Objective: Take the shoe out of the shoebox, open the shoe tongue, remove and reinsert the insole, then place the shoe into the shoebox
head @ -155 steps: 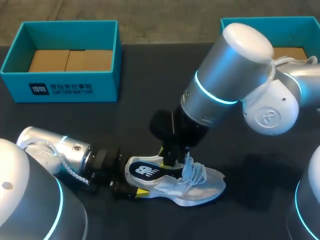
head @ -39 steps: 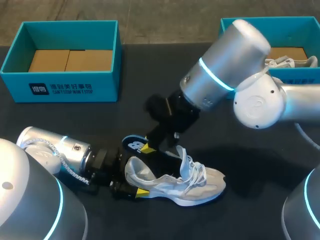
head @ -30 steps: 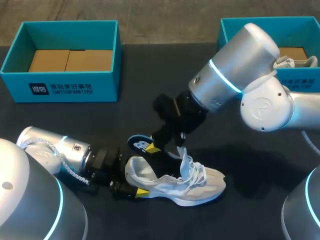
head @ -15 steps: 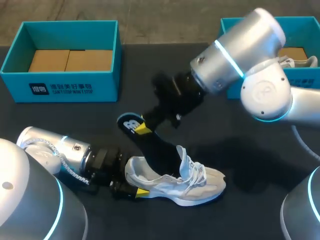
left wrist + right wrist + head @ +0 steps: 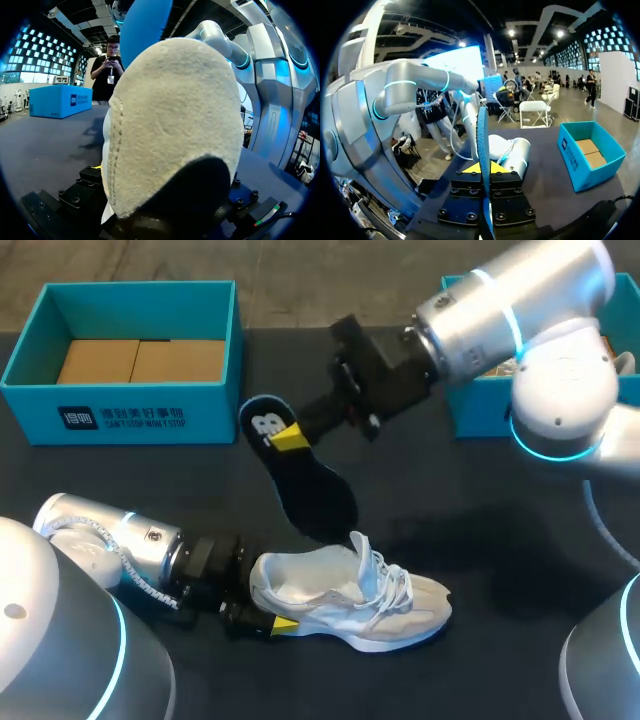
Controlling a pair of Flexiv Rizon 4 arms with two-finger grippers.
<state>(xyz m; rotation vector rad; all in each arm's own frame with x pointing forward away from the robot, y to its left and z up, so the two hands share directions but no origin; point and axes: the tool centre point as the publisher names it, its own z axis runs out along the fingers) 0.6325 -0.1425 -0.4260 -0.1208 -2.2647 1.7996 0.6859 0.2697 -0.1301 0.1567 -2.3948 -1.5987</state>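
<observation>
This is the insole step. My right gripper (image 5: 290, 438) is pinched tight on the flat dark blue insole with a white mark (image 5: 300, 480) and holds it up in the air, above the shoe and out of it. In the right wrist view the insole (image 5: 482, 150) stands on its thin edge with a yellow tip pressed on each side. The soft white and grey lace-up shoe (image 5: 350, 602) lies on the flat black table (image 5: 480, 570). Its heel sits in my left gripper (image 5: 262, 595), which looks squeezed on it from both sides. In the left wrist view the fuzzy pale heel of the shoe (image 5: 170, 130) fills the middle. I am still lifting the insole away, and I think the job after that is to put it back. Its toe end hangs just above the shoe's mouth, so it needs to tip down and slide in toe first while the left gripper holds the shoe steady. The loose tongue and laces could get in the way. At the back of the table sits a blue-green cardboard shoebox with a brown floor (image 5: 120, 415), well apart from the shoe. A second blue-green box (image 5: 475, 420) is under my right arm.
</observation>
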